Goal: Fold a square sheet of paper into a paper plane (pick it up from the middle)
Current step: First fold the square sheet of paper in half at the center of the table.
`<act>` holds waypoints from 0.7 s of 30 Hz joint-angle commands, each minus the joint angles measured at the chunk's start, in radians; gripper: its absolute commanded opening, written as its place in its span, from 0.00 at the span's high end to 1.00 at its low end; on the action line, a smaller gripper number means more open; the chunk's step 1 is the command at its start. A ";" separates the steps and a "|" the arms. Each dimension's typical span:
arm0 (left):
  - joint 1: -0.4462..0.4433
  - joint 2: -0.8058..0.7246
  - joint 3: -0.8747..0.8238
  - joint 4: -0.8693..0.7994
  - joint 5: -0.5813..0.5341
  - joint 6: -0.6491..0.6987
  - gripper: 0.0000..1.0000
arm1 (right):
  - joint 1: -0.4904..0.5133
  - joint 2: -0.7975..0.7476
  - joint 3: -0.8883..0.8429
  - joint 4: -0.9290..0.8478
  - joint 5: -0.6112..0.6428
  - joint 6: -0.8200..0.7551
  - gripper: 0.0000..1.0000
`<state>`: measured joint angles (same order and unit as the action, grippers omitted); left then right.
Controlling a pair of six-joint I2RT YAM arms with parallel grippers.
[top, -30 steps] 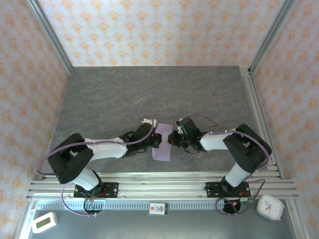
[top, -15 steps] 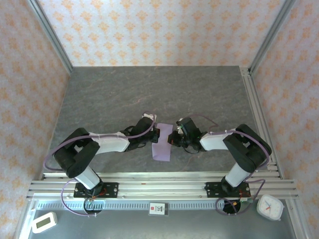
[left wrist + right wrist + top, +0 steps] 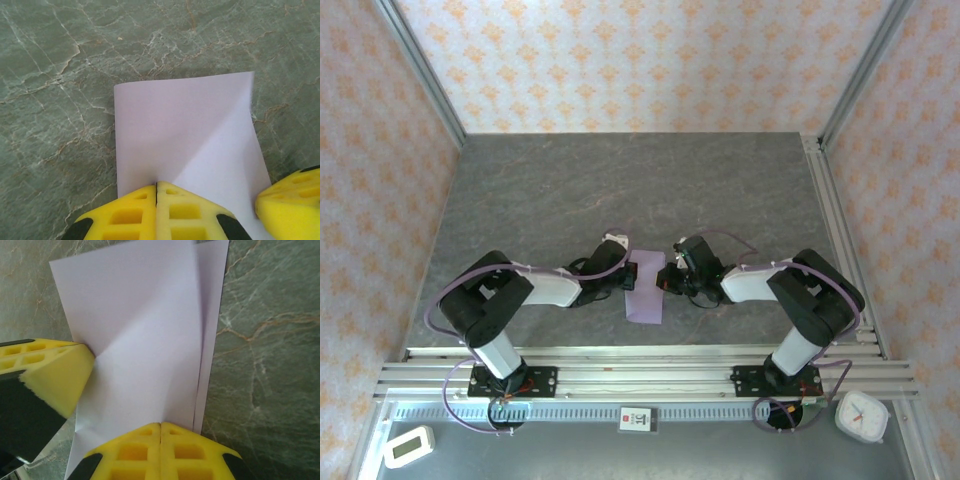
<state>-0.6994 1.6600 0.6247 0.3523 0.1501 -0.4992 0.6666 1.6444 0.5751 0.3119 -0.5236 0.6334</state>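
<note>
- Lilac sheet (image 3: pixel 645 290) lies flat on the grey counter (image 3: pixel 620 180), close to the near edge and about midway along it, between both arms.
- It is folded to a narrow doubled strip with a diagonal crease, the layers slightly offset.
- Left end effector (image 3: pixel 156 186): fingers pressed together, tips at the sheet's left edge.
- Right end effector (image 3: pixel 160 426): same, at the right edge.
- Cannot tell if either nips paper.
- Progress looks early: first folds in, no nose or wings, most creasing left.

High rear overview, wrist close-ups — shared sheet (image 3: pixel 185 130)
</note>
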 commanded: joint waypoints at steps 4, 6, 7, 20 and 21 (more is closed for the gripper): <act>0.018 -0.075 0.084 -0.066 0.009 0.027 1.00 | 0.004 0.100 -0.024 -0.082 0.088 -0.029 1.00; 0.030 -0.065 0.110 -0.077 0.020 0.038 1.00 | 0.004 0.103 -0.023 -0.080 0.087 -0.029 1.00; 0.035 -0.057 0.119 -0.079 0.026 0.043 1.00 | 0.004 0.102 -0.021 -0.080 0.087 -0.029 1.00; 0.086 0.052 0.144 -0.029 0.059 0.064 1.00 | 0.004 0.109 -0.009 -0.096 0.088 -0.040 1.00; 0.092 0.065 0.144 -0.021 0.060 0.064 1.00 | 0.004 0.110 -0.008 -0.096 0.087 -0.040 1.00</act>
<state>-0.6247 1.6993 0.7437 0.3080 0.2031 -0.4614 0.6659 1.6543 0.5770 0.3111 -0.5274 0.6262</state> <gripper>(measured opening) 0.049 0.038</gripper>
